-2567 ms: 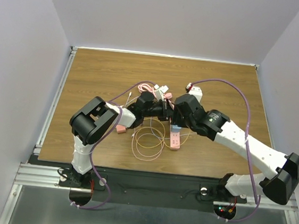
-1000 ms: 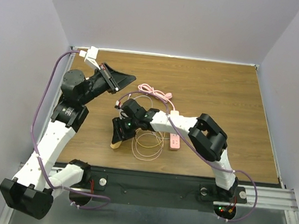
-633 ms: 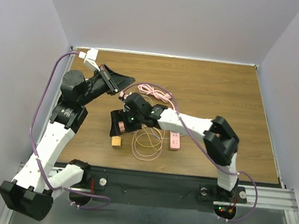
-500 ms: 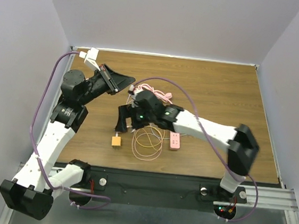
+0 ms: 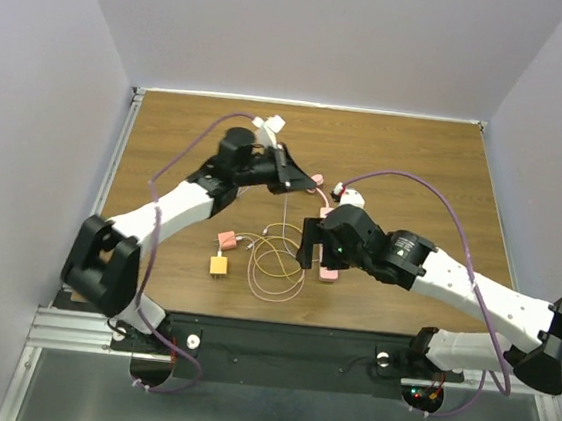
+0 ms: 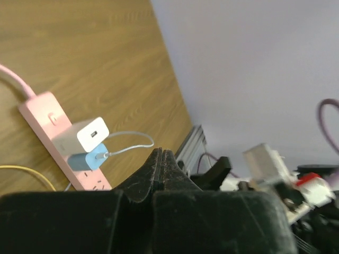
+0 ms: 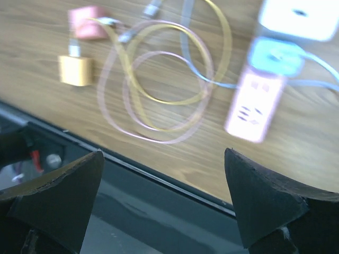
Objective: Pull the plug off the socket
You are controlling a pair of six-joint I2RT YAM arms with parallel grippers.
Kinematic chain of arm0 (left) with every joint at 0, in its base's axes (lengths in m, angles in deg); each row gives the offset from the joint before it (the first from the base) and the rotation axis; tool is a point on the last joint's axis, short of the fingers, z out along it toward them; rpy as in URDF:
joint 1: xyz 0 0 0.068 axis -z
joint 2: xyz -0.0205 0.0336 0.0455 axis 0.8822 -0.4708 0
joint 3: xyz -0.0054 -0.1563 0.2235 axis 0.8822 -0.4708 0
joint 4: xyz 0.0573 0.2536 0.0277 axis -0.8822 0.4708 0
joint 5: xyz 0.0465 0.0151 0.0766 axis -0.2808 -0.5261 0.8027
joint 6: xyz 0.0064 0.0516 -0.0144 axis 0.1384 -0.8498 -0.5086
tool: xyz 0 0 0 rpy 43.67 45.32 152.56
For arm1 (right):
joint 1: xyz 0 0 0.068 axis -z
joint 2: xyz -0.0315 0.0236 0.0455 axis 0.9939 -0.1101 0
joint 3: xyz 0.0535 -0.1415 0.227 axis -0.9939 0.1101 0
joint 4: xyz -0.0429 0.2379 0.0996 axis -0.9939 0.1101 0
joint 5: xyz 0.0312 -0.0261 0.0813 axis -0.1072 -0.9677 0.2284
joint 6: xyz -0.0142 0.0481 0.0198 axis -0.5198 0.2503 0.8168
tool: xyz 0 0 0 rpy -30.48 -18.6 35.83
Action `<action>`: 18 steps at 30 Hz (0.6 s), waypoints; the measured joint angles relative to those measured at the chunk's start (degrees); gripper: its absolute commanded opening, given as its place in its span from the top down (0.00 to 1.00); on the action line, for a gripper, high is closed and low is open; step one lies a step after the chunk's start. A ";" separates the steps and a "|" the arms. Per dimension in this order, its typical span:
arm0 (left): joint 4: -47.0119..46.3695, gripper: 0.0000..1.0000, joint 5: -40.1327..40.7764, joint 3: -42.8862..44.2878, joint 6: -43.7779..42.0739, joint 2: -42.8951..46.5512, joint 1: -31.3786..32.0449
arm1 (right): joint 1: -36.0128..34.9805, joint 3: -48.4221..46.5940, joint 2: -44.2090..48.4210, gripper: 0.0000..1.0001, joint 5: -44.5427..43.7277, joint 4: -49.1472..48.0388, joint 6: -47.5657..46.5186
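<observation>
The socket (image 6: 48, 130) is a long pink power strip on the wooden table, with a white plug (image 6: 88, 134) and a blue plug (image 6: 87, 159) seated in it. In the top view only its two ends show, its middle under my right gripper (image 5: 310, 244). That gripper (image 7: 164, 152) hangs open and empty above the table, with the socket (image 7: 253, 106) and blue plug (image 7: 275, 57) ahead on the right. My left gripper (image 5: 294, 179) is shut on nothing (image 6: 161, 153), above the strip's far end.
A yellow cube plug (image 5: 218, 264) and a small pink cube adapter (image 5: 226, 239) lie loose left of the strip, joined to coiled yellow and pink cables (image 5: 275, 265). The strip's pink cord (image 5: 316, 181) runs off behind. The table's metal front rail (image 7: 159, 182) is close below.
My right gripper opened, left the yellow plug on the table at the left, and swung right to the strip. The left arm came from the far left corner to the middle.
</observation>
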 measured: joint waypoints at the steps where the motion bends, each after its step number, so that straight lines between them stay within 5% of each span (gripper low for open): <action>1: -0.11 1.00 -0.07 0.74 -0.17 -2.40 1.27 | 0.00 0.87 0.68 0.00 -1.20 1.49 0.96; 10: -5.20 1.00 -3.23 9.57 -0.02 -20.41 7.23 | 0.00 6.12 11.02 0.00 -7.74 8.04 8.92; 18: -9.99 1.00 -4.44 11.10 1.92 -27.89 8.68 | 0.00 10.62 18.38 0.01 -9.35 12.63 14.67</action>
